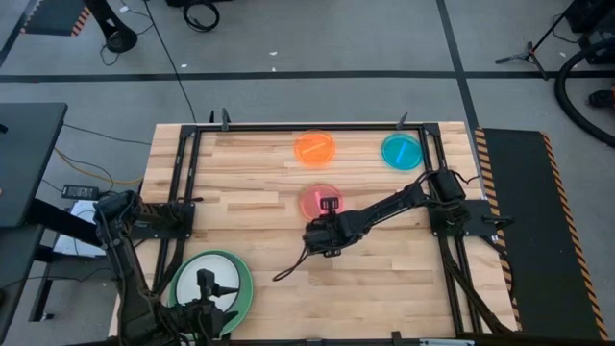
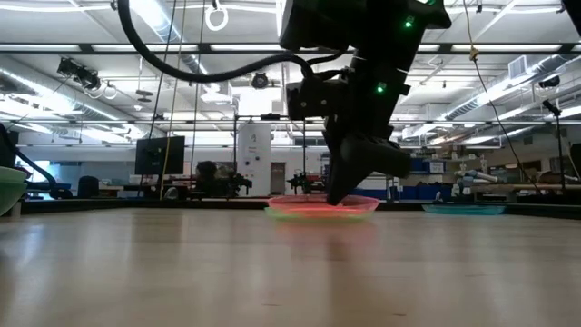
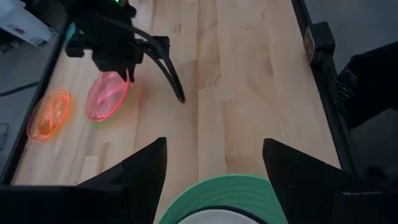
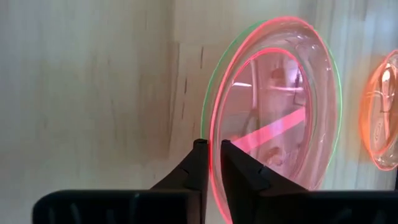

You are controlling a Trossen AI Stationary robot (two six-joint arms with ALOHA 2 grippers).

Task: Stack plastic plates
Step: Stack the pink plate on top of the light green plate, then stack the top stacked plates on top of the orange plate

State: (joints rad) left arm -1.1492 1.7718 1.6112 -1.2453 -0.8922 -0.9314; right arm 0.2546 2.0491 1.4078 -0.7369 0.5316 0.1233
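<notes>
Right claw (image 4: 211,163) at near rim of pink plate (image 1: 320,200), pink nested on lime plate (image 4: 214,93) mid-counter; fingers barely apart astride rim. Whether it grips the rim cannot be told. Left claw (image 3: 214,162) wide apart over green plate (image 1: 240,288).

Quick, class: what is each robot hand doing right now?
Left hand: open, empty, above the green plate.
Right hand: at the pink plate rim; grip cannot be told.

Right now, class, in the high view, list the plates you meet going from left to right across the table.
green and white plate stack → orange plate → pink plate → cyan plate
</notes>
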